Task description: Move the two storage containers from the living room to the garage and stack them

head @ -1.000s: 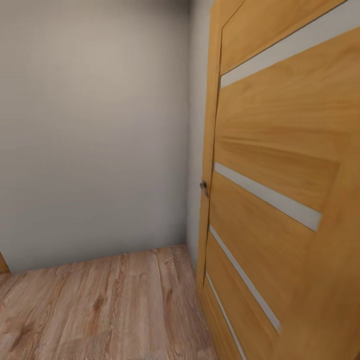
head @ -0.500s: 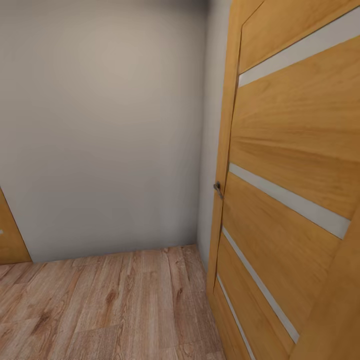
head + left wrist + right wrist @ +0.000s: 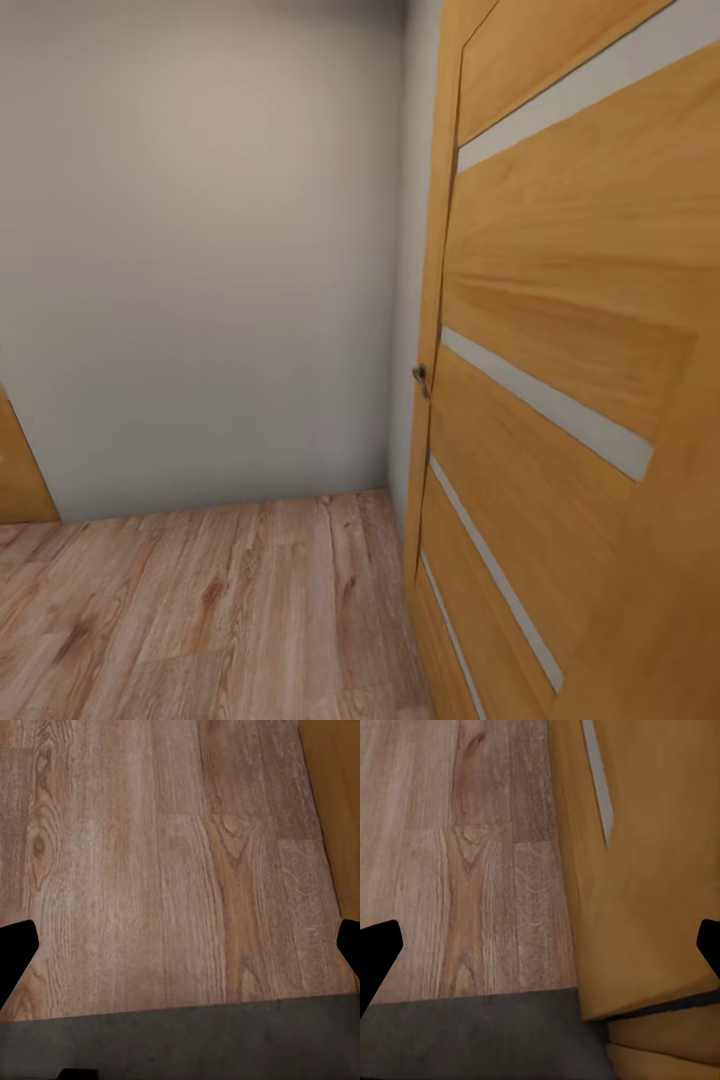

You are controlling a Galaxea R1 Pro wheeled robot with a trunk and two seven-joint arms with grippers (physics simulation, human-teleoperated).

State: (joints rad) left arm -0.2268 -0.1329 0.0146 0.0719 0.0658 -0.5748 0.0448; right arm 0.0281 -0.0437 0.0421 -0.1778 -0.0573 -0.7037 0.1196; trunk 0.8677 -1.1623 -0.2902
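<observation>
The two storage containers and the garage are out of view. My left gripper (image 3: 180, 949) hangs open over light wood-plank flooring (image 3: 172, 855), its black fingertips (image 3: 15, 952) far apart with nothing between them. My right gripper (image 3: 542, 949) is open too, empty, above the same planks (image 3: 472, 855) and right beside the lower part of an orange wooden door (image 3: 645, 870).
A tall orange wooden door (image 3: 570, 330) with pale inset strips and a small metal handle (image 3: 421, 379) fills the right side. A plain grey wall (image 3: 200, 260) closes the view ahead. Another orange door's edge (image 3: 18, 470) is at the far left. Wood floor (image 3: 220, 610) lies between.
The head camera has swung: the door shifted right in the picture, then slightly back left, and the orange door at the far left came into view. Nothing in the room itself moved.
</observation>
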